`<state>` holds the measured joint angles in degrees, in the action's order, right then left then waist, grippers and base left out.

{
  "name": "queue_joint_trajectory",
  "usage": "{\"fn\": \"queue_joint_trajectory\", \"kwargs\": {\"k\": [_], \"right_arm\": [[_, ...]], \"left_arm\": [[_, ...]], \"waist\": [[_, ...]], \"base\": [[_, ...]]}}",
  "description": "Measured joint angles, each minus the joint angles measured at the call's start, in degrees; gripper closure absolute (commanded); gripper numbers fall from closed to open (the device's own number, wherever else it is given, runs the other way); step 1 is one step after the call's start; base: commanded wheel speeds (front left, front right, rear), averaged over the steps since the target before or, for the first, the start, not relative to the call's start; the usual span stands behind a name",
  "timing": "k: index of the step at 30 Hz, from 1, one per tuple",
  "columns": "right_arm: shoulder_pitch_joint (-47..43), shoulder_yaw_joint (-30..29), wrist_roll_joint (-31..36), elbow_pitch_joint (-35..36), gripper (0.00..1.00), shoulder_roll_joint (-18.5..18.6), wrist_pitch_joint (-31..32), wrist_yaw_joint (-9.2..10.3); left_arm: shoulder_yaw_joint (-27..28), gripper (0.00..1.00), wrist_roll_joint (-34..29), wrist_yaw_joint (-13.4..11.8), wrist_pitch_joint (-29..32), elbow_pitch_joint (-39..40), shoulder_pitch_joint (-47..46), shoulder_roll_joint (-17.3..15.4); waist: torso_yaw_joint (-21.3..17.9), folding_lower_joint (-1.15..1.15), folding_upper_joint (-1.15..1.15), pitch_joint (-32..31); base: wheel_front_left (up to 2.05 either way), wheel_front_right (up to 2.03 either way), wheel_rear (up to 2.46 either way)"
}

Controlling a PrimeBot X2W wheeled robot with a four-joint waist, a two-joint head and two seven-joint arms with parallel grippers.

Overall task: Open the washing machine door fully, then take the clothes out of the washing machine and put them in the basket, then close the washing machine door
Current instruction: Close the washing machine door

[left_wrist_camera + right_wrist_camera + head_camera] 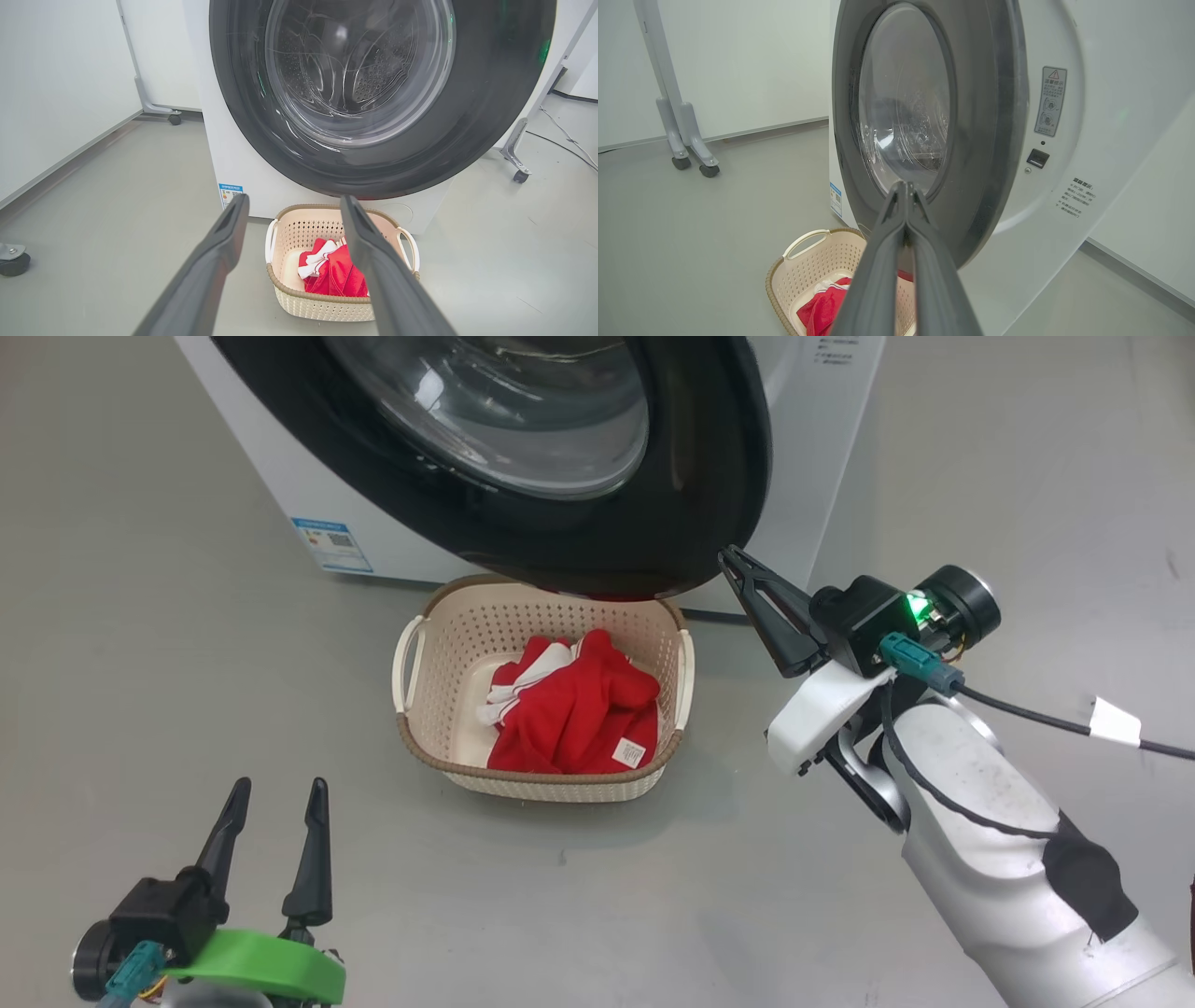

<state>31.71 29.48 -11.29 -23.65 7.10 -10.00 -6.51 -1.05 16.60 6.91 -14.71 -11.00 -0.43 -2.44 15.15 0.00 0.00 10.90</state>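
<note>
The washing machine [280, 457] stands at the top, and its black-rimmed door [709, 476] hangs partly open above the basket [448, 644]. In the right wrist view the door [976, 140] stands away from the machine's front [1111, 116], with the latch hole bare. The red clothes [579, 709] lie inside the cream basket. My right gripper [730, 555] is shut and holds nothing; its tips are at the door's lower right rim, and contact is unclear. My left gripper [280, 789] is open and empty at the lower left, well short of the basket [327, 303] and clothes [331, 275].
A blue label [331, 543] marks the machine's lower front. Wheeled frame legs stand on the floor beside the machine [691, 154] and on its other side [518, 172]. A black cable [1074, 723] trails from my right wrist. Grey floor lies around the basket.
</note>
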Motion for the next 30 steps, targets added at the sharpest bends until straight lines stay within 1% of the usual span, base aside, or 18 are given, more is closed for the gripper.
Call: {"fn": "queue_joint_trajectory", "kwargs": {"k": [5, 16, 21, 22, 30], "right_arm": [[4.0, 1.1, 0.43, -1.86, 1.0, 1.47, 2.1, -0.47], [14.48, 1.0, 0.67, -5.22, 1.0, 4.6, 4.91, -0.48], [19.05, -0.11, 0.66, -6.93, 1.0, 6.42, 4.99, -0.53], [19.9, -0.31, 0.66, -7.21, 1.0, 6.6, 4.99, -0.93], [28.98, -1.58, 1.49, -9.03, 1.0, 8.04, 5.68, -1.0]], "left_arm": [[-1.75, 0.0, 0.98, 0.03, 0.0, 0.22, -1.79, 0.21], [-6.38, 0.0, 7.94, 0.15, 0.0, 1.24, -6.64, 0.43], [-8.2, 0.0, 9.61, 0.3, 0.0, 1.48, -8.44, 0.57], [-8.38, 0.0, 9.77, 0.3, 0.0, 1.57, -8.76, 0.62], [-10.36, 0.0, 11.54, 0.3, 0.0, 1.96, -10.21, 0.75]], "waist": [[2.66, 0.0, 0.0, 3.03], [7.53, 0.0, 0.0, 10.79], [9.18, 0.0, 0.0, 14.22], [9.46, 0.0, 0.0, 14.84], [10.89, 0.0, 0.0, 19.31]], "base": [[0.0, 0.0, 0.0], [0.0, 0.0, 0.0], [0.0, 0.0, 0.0], [0.0, 0.0, 0.0], [0.0, 0.0, 0.0]]}}
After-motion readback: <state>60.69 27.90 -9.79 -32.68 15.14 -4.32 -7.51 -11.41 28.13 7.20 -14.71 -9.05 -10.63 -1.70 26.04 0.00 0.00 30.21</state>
